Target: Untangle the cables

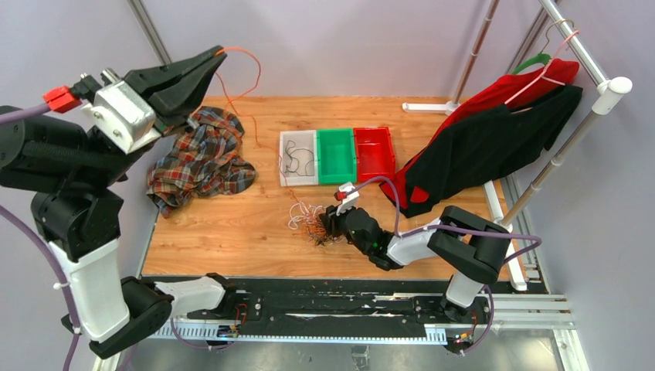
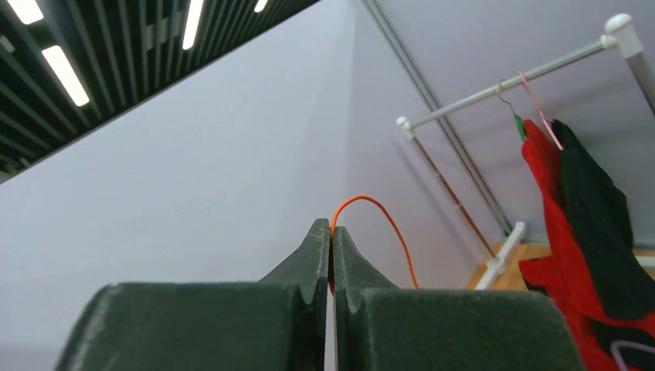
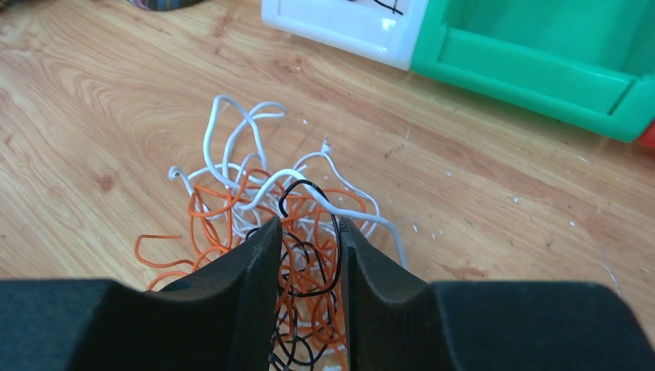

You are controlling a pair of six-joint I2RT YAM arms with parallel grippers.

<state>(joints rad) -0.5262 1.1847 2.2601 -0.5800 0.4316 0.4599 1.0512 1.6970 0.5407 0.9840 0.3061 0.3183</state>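
cables [image 3: 255, 197], thin white, orange and black wire strands tangled in a loose heap, lie under the right gripper [image 3: 309, 232]. its black fingers stand apart, with black and orange loops in the gap between them and none visibly pinched

the left gripper [image 2: 332, 232] hangs high above the table at 10 o'clock from the heap. its fingers are pressed together on a single orange strand [image 2: 382, 220], which arcs out of the tips and runs down toward the heap

the heap rests on the wooden table [image 1: 232, 232], toward 6 o'clock from the table's middle in the top view. at 12 o'clock from the heap three plastic bins stand touching in a row: a white bin [image 1: 297, 183] with a black wire inside, a green bin [image 1: 336, 154] and a red bin [image 1: 375, 154]. a crumpled plaid cloth [image 1: 201, 158] lies at 10 o'clock from the heap. at 2 o'clock red and black garments [image 1: 494, 139] hang on a white metal rack [image 1: 610, 89]
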